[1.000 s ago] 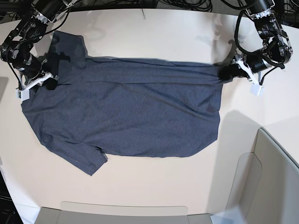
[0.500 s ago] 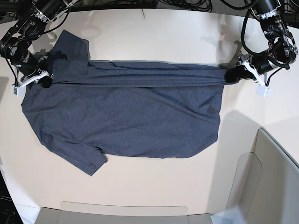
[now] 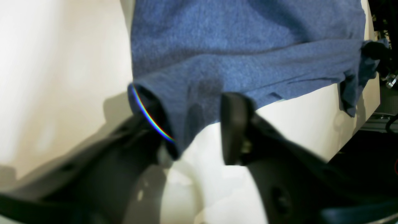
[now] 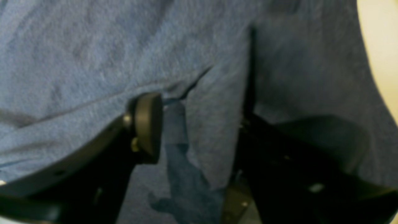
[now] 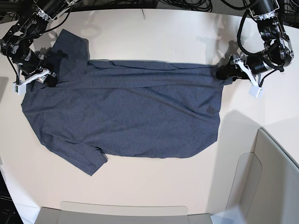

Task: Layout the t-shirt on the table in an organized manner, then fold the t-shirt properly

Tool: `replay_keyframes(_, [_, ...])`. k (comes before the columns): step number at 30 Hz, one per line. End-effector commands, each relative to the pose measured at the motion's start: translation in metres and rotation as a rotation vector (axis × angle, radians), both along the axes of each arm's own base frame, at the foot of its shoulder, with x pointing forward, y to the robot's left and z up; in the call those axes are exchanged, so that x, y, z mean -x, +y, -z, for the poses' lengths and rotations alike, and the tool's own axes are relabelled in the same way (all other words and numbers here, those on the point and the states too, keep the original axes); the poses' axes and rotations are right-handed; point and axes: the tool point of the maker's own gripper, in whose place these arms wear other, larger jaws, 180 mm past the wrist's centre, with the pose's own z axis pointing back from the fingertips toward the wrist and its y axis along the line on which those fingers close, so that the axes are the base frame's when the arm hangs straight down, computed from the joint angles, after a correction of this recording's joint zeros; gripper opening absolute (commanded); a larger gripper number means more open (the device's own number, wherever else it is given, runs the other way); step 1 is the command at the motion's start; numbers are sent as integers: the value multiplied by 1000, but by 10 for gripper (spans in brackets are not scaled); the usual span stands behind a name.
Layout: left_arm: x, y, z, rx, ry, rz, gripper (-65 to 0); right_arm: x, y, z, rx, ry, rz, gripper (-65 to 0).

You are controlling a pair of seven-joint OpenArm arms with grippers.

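**Shirt spread flat, both pincers parted**

The t-shirt (image 5: pixel 126 116) lies spread across the middle of the table (image 5: pixel 154 186). My left pincer (image 3: pixel 199 124) stands open around the hem corner, cloth between its fingers. My right pincer (image 4: pixel 199 130) likewise gapes over the shoulder fabric, unclamped.

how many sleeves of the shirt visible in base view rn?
2. One sleeve of the dark blue-grey cotton t-shirt lies at the upper left by the right gripper; the other sleeve lies flat at the lower left on the off-white table. None looks hidden.
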Motion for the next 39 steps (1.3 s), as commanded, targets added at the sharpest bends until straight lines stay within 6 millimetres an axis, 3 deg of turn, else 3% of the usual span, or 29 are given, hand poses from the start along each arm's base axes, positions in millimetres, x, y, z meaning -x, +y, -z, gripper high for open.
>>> replay_keyframes(1, [-8, 6, -13, -7, -47, -6, -357, -11, -5, -18, 7, -71, -1, -327])
replay_keyframes(10, [-7, 7, -13, -7, -44, -7, -358, -24, 12, -47, -125, -231, -33, -323])
replay_keyframes(23, [-6, 6, -11, -6, -40, -4, -358, -5, -4, -26, -61, -129, -3, -320])
replay_keyframes(27, [-6, 6, -11, -6, -40, -4, -358, -3, -18, -27, -35, -100, 28, -320])
replay_keyframes(36, [-6, 6, -11, -6, -40, -4, -358, -4, -20, -28, -51, -100, 52, -321])
replay_keyframes(39, [-6, 6, -11, -6, -40, -4, -358, -3, -23, -19, -86, -86, 76, -321])
